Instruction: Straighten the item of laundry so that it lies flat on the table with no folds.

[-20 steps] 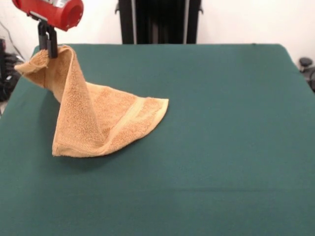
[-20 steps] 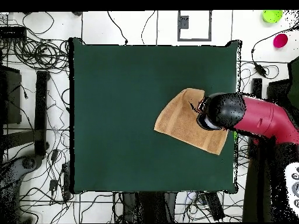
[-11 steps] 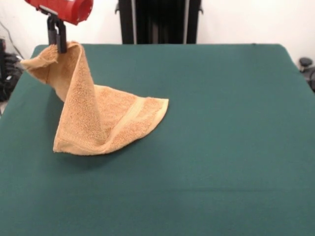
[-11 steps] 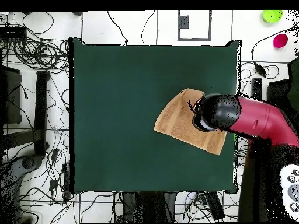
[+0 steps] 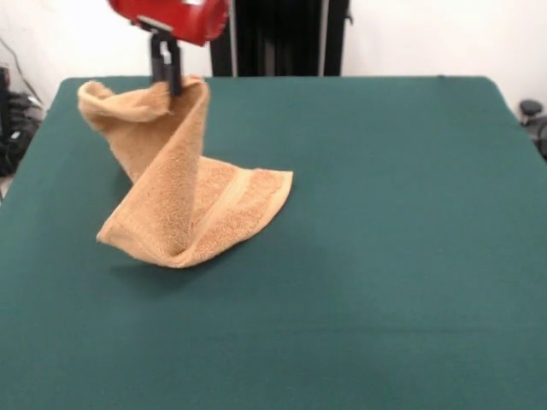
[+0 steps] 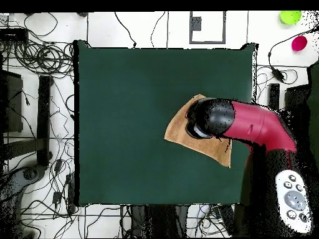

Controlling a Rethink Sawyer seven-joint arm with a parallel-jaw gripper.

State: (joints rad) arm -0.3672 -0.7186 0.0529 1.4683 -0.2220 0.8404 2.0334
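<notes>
Nearest the front camera: bare green table (image 5: pixel 385 325), nothing on it. Further in, towel (image 5: pixel 184 201) on the left half of the front view — lower part resting on the cloth, banded hem and one rounded corner lying flat and pointing toward table centre, the rest pulled up into a twisted, tent-like column. Bottom fold touching the table at the near left.

Top of the column pinched in the gripper (image 5: pixel 166 79), jaws closed on an upper edge of the towel; loose flap drooping to the left of the pinch. Red arm housing directly above, at the top edge.

Change over the last second: gripper shifted from the far-left table edge toward the centre, with the raised portion carried along and now twisted more over the flat part. Hem corner on the table unmoved. Overhead view agrees — arm (image 6: pixel 249 124) now covering more of the towel.

Judgement: fold being dragged across, not yet opened; towel still doubled, task well short of flat. Risk of the twist laying down as a new crease.
</notes>
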